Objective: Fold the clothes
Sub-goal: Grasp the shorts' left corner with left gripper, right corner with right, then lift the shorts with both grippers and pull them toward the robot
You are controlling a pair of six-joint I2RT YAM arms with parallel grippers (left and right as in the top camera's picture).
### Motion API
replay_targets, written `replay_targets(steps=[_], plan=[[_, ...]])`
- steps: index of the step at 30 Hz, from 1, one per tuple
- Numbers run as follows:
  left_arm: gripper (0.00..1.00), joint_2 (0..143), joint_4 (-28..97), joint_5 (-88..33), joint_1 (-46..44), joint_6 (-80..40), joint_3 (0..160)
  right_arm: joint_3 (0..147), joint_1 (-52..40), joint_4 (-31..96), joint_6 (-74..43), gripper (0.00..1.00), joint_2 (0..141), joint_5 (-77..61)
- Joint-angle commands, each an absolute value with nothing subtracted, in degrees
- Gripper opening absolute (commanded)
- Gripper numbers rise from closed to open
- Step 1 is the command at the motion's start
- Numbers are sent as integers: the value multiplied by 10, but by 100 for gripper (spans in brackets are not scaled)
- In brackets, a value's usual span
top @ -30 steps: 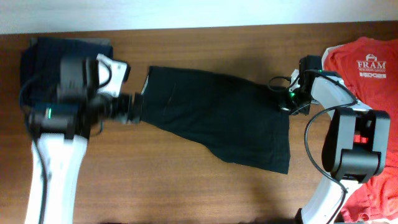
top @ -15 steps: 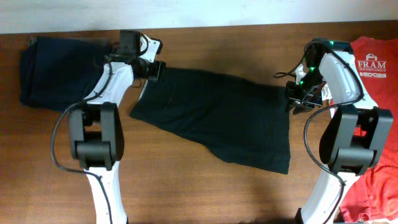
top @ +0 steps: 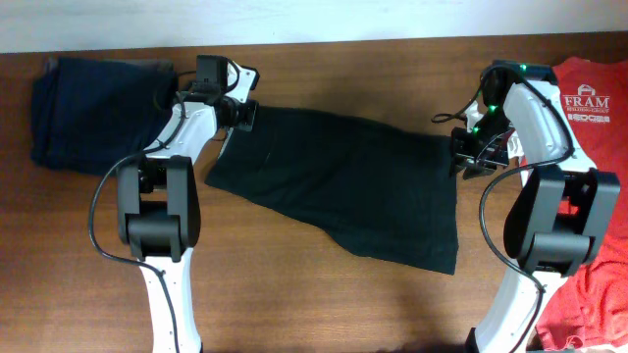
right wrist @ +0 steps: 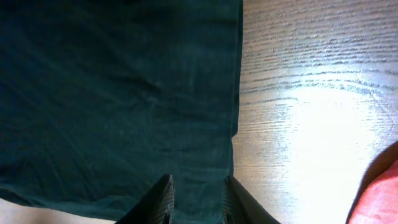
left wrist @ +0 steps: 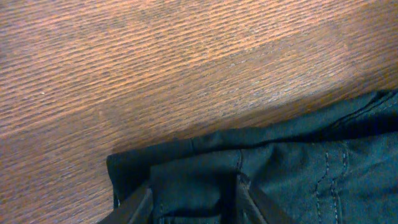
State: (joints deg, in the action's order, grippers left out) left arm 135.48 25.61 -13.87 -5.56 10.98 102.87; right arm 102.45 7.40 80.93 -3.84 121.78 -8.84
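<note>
The clothes (top: 334, 186), a plain black garment, lie spread flat across the middle of the wooden table. My left gripper (top: 243, 115) sits at their upper left corner. In the left wrist view a raised fold of the black fabric (left wrist: 298, 162) fills the gap of this gripper (left wrist: 194, 202), with both fingers against it. My right gripper (top: 469, 159) hovers above the garment's upper right corner. Seen from the right wrist, this gripper (right wrist: 198, 202) stands a little open, above flat fabric (right wrist: 112, 93) just inside the hem.
A pile of dark navy folded clothes (top: 88, 113) lies at the back left, close to my left arm. A red T-shirt (top: 589, 108) with white print lies at the far right, its edge in the right wrist view (right wrist: 379, 199). Bare wood (top: 294, 294) lies in front of the garment.
My left arm has swung from the garment's left end to its upper left corner, and its jaws have narrowed onto the fabric. My right gripper has parted slightly above the right corner.
</note>
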Motion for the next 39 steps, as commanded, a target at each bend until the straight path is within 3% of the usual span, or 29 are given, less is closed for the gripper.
replay_targets(steps=[1, 4, 6, 8, 14, 25, 26, 30, 32, 38, 39], plan=[[34, 1349, 260, -133, -55, 112, 1049, 1033, 71, 806, -32, 30, 1212, -83], [19, 1336, 276, -133, -56, 112, 1051, 1033, 71, 805, -32, 30, 1212, -83], [1, 1317, 288, -133, -55, 82, 1051, 1033, 76, 760, -32, 33, 1212, -83], [1, 1287, 303, -140, -56, 67, 1051, 1031, 96, 700, -36, 41, 1213, -83], [1, 1282, 328, -139, -56, 67, 1051, 1006, 113, 618, -2, 42, 1259, -86], [1, 1282, 331, -139, -56, 67, 1051, 1008, 114, 593, 43, 45, 1324, -186], [1, 1282, 333, -139, -56, 67, 1051, 1019, 121, 608, 43, 52, 1322, -177], [1, 1282, 333, -139, -56, 67, 1051, 1059, 124, 644, 73, 60, 1321, -179], [1, 1282, 333, -139, -56, 67, 1051, 1059, 124, 643, 73, 59, 1321, -235], [1, 1282, 340, -139, -56, 67, 1051, 1055, 124, 630, 73, 60, 1324, -234], [1, 1282, 342, -139, -56, 67, 1051, 1055, 124, 630, 73, 41, 1324, -234]])
